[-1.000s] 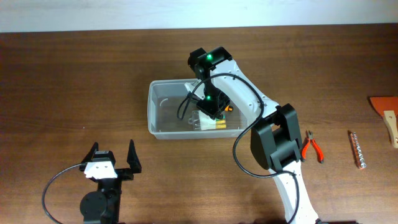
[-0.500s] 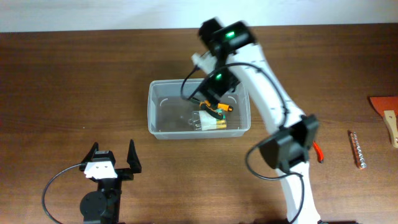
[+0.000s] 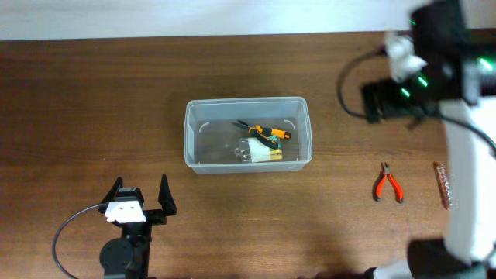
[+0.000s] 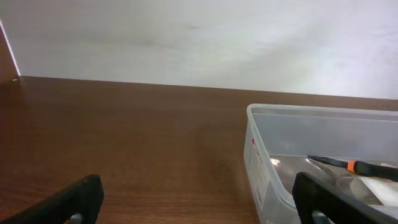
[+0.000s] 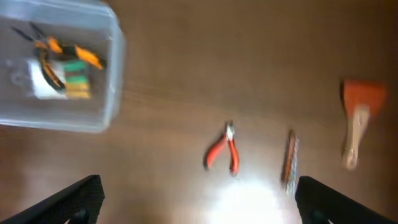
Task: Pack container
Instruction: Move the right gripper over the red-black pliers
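The container (image 3: 188, 138), a clear plastic bin, stands at mid-table. An orange-and-black hand tool (image 3: 268, 132) and a white pack with yellow and green (image 3: 263, 153) lie inside it. In the left wrist view its near wall (image 4: 261, 165) is at the right, with the tool (image 4: 354, 166) showing inside. My left gripper (image 3: 141, 192) rests open near the front edge, left of the bin, holding nothing. My right arm (image 3: 438, 46) is a blur at the far right. Its gripper (image 5: 199, 193) is open and empty, high over the bare table to the right of the bin (image 5: 115, 74).
Red-handled pliers (image 3: 387, 184) lie right of the bin, with a strip of bits (image 3: 445, 186) beyond them. The right wrist view shows the pliers (image 5: 222, 152), the strip (image 5: 290, 158) and an orange scraper with a wooden handle (image 5: 357, 118).
My right gripper was shut low inside the bin. It has opened, left the orange-and-black tool there, and swung up and away to the right. The left arm has not moved.
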Available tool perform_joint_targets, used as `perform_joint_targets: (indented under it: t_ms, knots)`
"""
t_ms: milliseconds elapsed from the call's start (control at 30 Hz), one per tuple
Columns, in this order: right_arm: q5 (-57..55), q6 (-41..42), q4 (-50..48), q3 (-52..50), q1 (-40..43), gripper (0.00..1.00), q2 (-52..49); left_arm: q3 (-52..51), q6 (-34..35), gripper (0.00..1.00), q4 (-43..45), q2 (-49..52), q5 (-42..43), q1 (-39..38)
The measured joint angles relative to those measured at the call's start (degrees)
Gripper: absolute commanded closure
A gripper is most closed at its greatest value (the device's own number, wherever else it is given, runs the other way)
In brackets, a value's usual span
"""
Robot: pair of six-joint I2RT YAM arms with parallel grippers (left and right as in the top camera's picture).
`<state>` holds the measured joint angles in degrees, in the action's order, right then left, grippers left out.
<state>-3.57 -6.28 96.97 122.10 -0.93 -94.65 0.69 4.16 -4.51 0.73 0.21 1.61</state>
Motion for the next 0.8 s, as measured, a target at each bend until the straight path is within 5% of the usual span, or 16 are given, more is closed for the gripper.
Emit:
perform_joint_targets:
  t_ms: [200, 533, 800]
  knots:
    - [0.52, 3.39, -1.55, -14.86, 7.48, 0.01, 5.11, 0.00, 0.00, 0.01, 0.00, 0.00, -0.02, 0.00]
    - [3.19, 4.94, -23.02, -43.56, 9.33, 0.01, 3.96, 0.00, 0.00, 0.01, 0.00, 0.55, -0.04, 0.00]
    - [5.62, 8.81, -30.47, -54.69, 9.33, 0.01, 3.93, 0.00, -0.02, 0.01, 0.00, 2.03, -0.04, 0.00]
